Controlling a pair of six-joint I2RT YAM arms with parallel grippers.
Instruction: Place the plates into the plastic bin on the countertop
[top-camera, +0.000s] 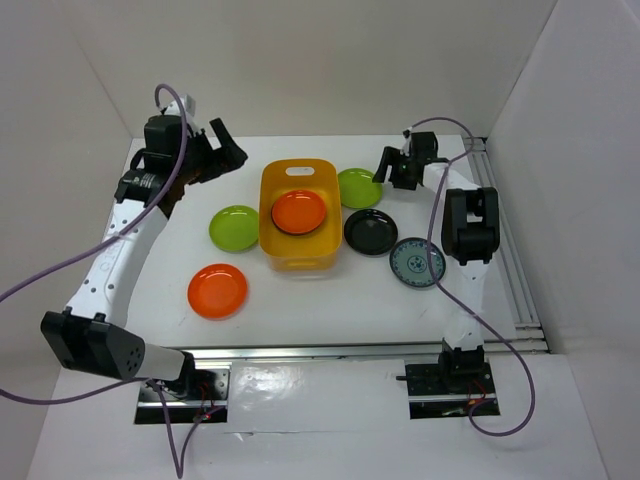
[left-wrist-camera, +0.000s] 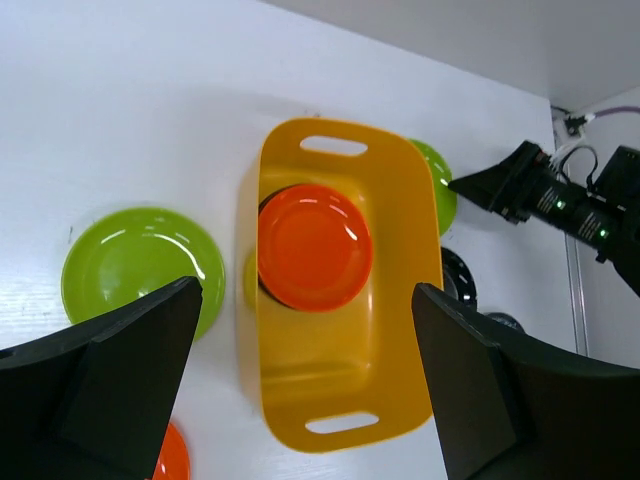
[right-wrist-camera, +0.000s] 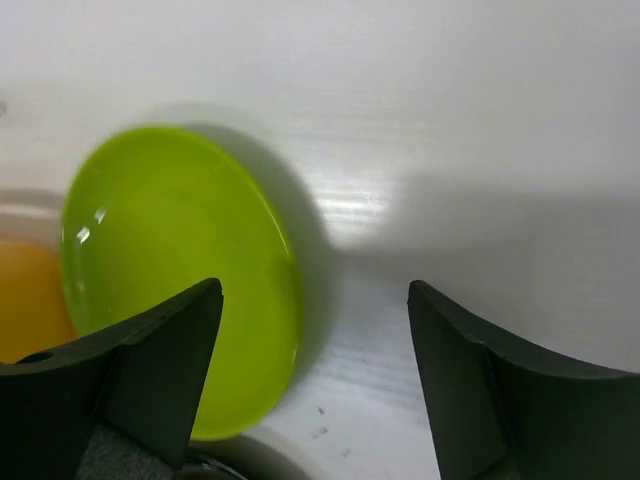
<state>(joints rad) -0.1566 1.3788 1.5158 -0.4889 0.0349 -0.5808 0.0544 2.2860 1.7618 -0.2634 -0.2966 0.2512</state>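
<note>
Right wrist view: the right gripper (right-wrist-camera: 315, 290) hangs wide open just over a lime green plate (right-wrist-camera: 170, 270), which lies flat beside the plastic bin (right-wrist-camera: 20, 290) by its left finger.
The spread jaws suggest it is lining up on the plate's edge. The left gripper (left-wrist-camera: 305, 292), also spread, frames the bin below it, with an orange plate (left-wrist-camera: 313, 246) inside. A dark rim (left-wrist-camera: 266, 203) beneath hints at hidden plates, number unclear.
</note>
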